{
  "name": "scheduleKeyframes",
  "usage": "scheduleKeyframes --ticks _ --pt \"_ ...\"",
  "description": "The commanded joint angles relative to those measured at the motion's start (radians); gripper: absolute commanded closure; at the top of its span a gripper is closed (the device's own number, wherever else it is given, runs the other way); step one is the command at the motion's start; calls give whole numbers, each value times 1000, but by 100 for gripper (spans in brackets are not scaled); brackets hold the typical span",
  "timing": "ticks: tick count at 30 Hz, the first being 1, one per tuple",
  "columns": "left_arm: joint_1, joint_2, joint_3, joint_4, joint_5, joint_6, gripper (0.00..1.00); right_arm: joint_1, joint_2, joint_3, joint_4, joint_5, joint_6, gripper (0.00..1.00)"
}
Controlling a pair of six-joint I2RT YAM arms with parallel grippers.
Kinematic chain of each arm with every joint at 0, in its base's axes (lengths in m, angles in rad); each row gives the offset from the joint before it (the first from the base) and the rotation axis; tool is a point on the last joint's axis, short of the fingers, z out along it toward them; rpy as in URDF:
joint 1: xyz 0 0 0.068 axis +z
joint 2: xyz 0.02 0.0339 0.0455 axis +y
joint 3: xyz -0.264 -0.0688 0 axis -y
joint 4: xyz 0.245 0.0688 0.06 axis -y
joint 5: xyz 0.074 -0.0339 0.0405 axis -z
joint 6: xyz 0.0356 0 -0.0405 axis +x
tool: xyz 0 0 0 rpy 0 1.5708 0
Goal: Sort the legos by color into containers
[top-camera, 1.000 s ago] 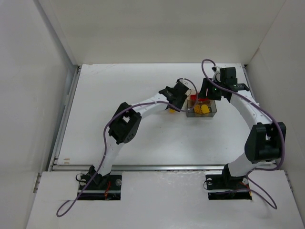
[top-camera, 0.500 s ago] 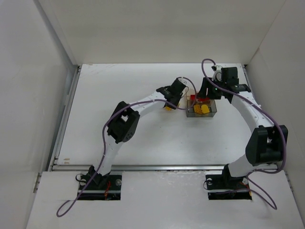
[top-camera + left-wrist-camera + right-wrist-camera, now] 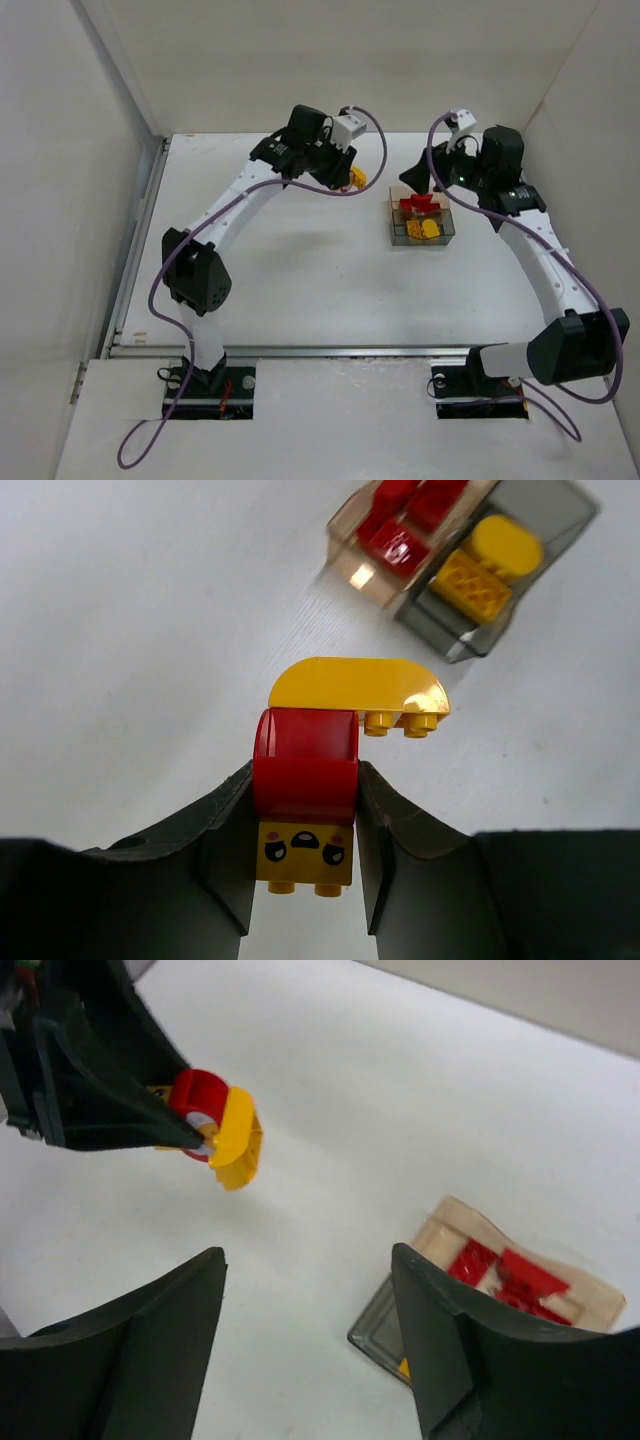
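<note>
A joined red-and-yellow lego clump (image 3: 305, 770) is clamped in the left end effector (image 3: 303, 780), apart from two adjoining trays: red legos (image 3: 400, 525) in the tan tray (image 3: 350, 577), yellow legos (image 3: 487, 568) in the grey tray (image 3: 470, 640).

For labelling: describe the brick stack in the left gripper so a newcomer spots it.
Find the left arm over the white table, left of the two trays. Its gripper pinches a stack: face-printed yellow brick, red brick, curved yellow cap. Unlike the sorted bricks in the trays, it mixes both colours.

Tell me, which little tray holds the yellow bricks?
The clear greyish tray holds the yellow bricks; the tan tray adjoining it holds red bricks.
</note>
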State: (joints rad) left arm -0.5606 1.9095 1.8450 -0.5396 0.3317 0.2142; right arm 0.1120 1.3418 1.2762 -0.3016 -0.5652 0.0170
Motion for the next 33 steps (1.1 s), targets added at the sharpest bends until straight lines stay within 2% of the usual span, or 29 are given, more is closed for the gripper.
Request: scheduleKeyframes --ticks 1,3,4,5,14,17,18,19,20,24,25,32,33 --pt "-15 -61 103 -98 182 105 100 109 -16 8 117 -104 -69 26" --pt "-15 -70 143 -120 194 105 100 135 -16 18 127 -113 -69 16" --pt "-15 -70 152 -120 204 105 100 147 -7 18 137 -113 -46 3" --pt "-15 -70 161 -120 204 105 100 164 2 34 137 -89 -46 0" --pt "-15 -89 184 -100 237 73 100 288 33 68 137 103 -37 0" --pt "-15 -89 184 -100 262 60 100 288 43 68 137 122 -37 15" --pt "-15 -89 184 -100 273 51 100 288 43 68 137 122 -37 22" --pt "-15 -98 184 -100 273 51 100 288 43 68 137 122 -48 36" --pt "-15 -98 184 -100 273 51 100 288 52 68 137 122 -48 40" --pt "-15 -98 184 -100 294 42 100 288 63 68 137 122 -48 40" --pt "-15 -98 184 -100 308 33 100 288 63 68 137 122 -48 43" --pt "-15 -107 194 -82 326 4 100 288 83 68 137 122 -48 80" --pt "-15 -107 194 -82 326 4 100 288 83 68 137 122 -39 93"
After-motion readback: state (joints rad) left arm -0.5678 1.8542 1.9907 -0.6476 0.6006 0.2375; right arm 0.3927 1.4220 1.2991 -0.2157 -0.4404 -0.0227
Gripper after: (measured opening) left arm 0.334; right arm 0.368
